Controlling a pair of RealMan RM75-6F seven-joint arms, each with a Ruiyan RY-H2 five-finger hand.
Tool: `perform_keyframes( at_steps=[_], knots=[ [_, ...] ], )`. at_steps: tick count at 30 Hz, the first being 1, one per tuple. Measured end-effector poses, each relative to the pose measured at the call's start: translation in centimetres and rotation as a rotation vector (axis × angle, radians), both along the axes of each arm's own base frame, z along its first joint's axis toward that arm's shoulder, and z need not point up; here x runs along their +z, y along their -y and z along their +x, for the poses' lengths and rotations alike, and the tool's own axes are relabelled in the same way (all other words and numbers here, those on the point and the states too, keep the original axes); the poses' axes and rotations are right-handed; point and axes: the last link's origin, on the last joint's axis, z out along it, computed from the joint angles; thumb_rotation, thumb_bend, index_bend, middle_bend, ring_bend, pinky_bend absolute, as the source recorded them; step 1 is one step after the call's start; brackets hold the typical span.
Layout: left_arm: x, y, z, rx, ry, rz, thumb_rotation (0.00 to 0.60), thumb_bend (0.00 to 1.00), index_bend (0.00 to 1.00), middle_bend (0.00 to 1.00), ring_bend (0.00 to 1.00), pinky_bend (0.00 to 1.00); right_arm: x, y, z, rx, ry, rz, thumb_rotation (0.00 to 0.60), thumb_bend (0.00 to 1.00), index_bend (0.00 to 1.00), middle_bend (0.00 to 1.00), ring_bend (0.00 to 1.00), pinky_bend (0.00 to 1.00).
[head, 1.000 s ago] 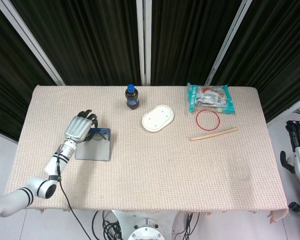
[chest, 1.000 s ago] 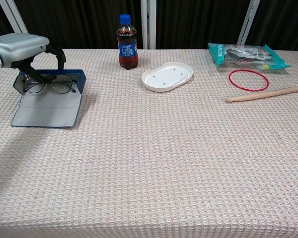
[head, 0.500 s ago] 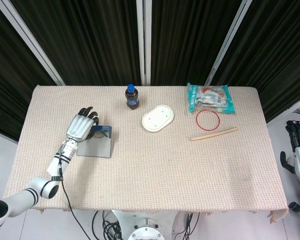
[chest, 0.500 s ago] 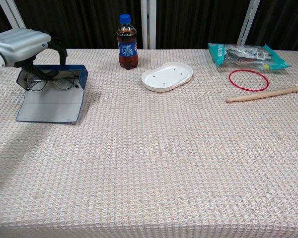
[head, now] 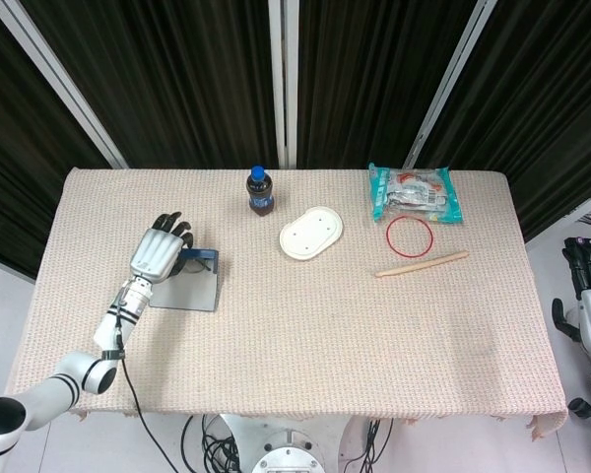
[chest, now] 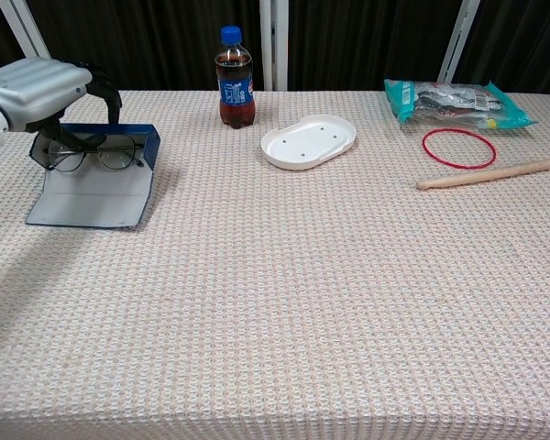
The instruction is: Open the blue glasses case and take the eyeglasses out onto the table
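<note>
With the blue hinged glasses case [chest: 93,181] already flapped open at the table's left side, the thin-wire eyeglasses [chest: 93,152] lie in its tray, so lifting them out remains. Left hand [chest: 44,88] arches over the tray, fingers behind the case's back wall, thumb at the frame; can't tell if they're pinching it. Glasses' long axis runs left-right, lenses toward the chest camera.

Head view looks steeply down on the whole tabletop [head: 305,325]; chest view faces across the same tabletop [chest: 284,302], low and nearer.
</note>
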Motion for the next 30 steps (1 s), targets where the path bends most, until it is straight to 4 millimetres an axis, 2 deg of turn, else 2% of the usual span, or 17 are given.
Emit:
perform_keyframes(
  at_steps=[7, 15, 30],
  knots=[
    [0.0, 0.2, -0.6, -0.039, -0.049, 0.039, 0.600, 0.41, 0.52, 0.25, 0.08, 0.16, -0.3, 0.0, 0.0, 0.000, 0.000, 0.008, 0.600, 0.47, 0.00, 0.00, 0.00, 0.00],
    [0.0, 0.6, -0.7, -0.079, -0.016, 0.098, 0.600, 0.42, 0.54, 0.26, 0.08, 0.16, -0.4, 0.0, -0.1, -0.005, 0.000, 0.011, 0.600, 0.47, 0.00, 0.00, 0.00, 0.00],
    [-1.3, 1.1, -1.4, -0.090, -0.004, 0.120, 0.600, 0.42, 0.54, 0.26, 0.08, 0.15, -0.4, 0.0, -0.2, -0.008, -0.001, 0.013, 0.600, 0.47, 0.00, 0.00, 0.00, 0.00]
  ],
)
